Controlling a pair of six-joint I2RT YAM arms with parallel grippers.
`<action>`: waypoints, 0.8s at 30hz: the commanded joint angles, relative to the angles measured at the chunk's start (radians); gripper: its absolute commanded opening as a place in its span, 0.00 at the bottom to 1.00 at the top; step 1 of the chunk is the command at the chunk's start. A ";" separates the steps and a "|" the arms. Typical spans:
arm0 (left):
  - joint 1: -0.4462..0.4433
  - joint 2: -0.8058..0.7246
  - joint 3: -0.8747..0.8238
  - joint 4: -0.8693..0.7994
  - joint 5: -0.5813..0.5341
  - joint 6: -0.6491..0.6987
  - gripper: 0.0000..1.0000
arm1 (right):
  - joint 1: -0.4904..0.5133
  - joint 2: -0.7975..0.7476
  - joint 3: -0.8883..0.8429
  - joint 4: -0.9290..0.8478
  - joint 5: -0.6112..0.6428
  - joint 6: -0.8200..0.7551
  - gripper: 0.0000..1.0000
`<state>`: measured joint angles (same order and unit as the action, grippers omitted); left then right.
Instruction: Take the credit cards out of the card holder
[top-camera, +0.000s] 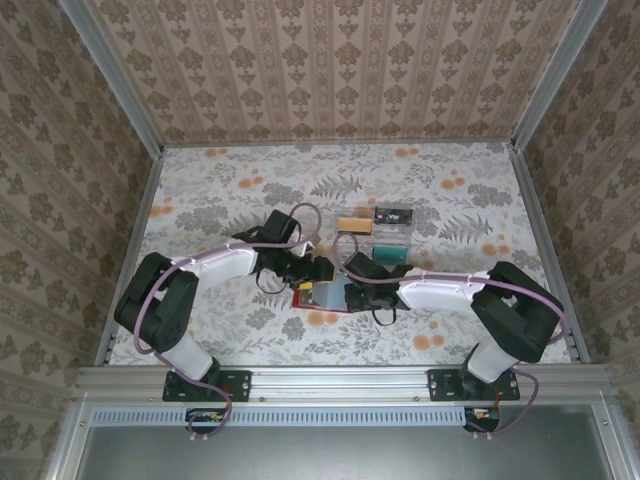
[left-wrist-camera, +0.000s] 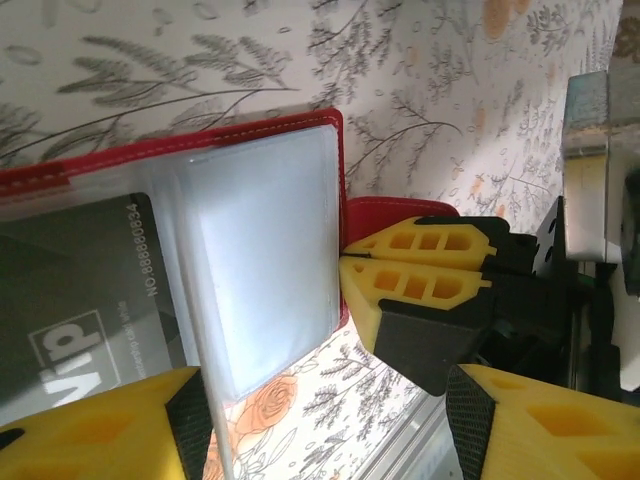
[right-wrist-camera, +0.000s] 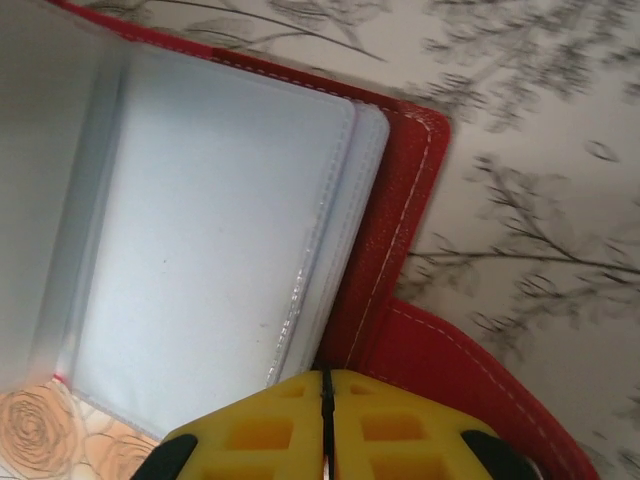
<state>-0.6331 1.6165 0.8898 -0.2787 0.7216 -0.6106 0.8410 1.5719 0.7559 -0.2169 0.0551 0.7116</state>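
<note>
The red card holder (top-camera: 322, 298) lies open on the floral table between the two arms, its clear sleeves facing up (left-wrist-camera: 265, 250) (right-wrist-camera: 210, 260). A dark grey card marked VIP (left-wrist-camera: 85, 290) sits in a left-hand sleeve. A tan-gold card (top-camera: 349, 224), a black card (top-camera: 393, 214) and a teal card (top-camera: 390, 241) sit in a clear plastic tray just beyond the holder. My left gripper (left-wrist-camera: 330, 440) (top-camera: 310, 268) is open over the holder's far part, and a sleeve's edge runs along its left finger. My right gripper (right-wrist-camera: 323, 405) (left-wrist-camera: 345, 262) is shut, its tips against the holder's red right edge beside the red tab (right-wrist-camera: 470, 370).
Patterned walls with metal corner posts (top-camera: 120, 90) close in the table on three sides. An aluminium rail (top-camera: 340, 380) runs along the near edge by the arm bases. Bare floral cloth lies to the far left (top-camera: 200, 190) and far right (top-camera: 490, 200).
</note>
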 joint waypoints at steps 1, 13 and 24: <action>-0.032 0.045 0.041 0.007 0.021 -0.020 0.65 | -0.020 -0.064 -0.044 -0.047 0.041 0.026 0.10; -0.116 0.140 0.144 0.006 0.026 -0.023 0.63 | -0.079 -0.225 -0.098 -0.049 0.049 0.032 0.13; -0.030 0.048 0.075 -0.031 -0.054 -0.023 0.56 | -0.093 -0.200 -0.057 -0.005 -0.025 0.023 0.14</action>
<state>-0.7006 1.7329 0.9985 -0.2790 0.7025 -0.6353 0.7521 1.3575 0.6708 -0.2398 0.0631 0.7368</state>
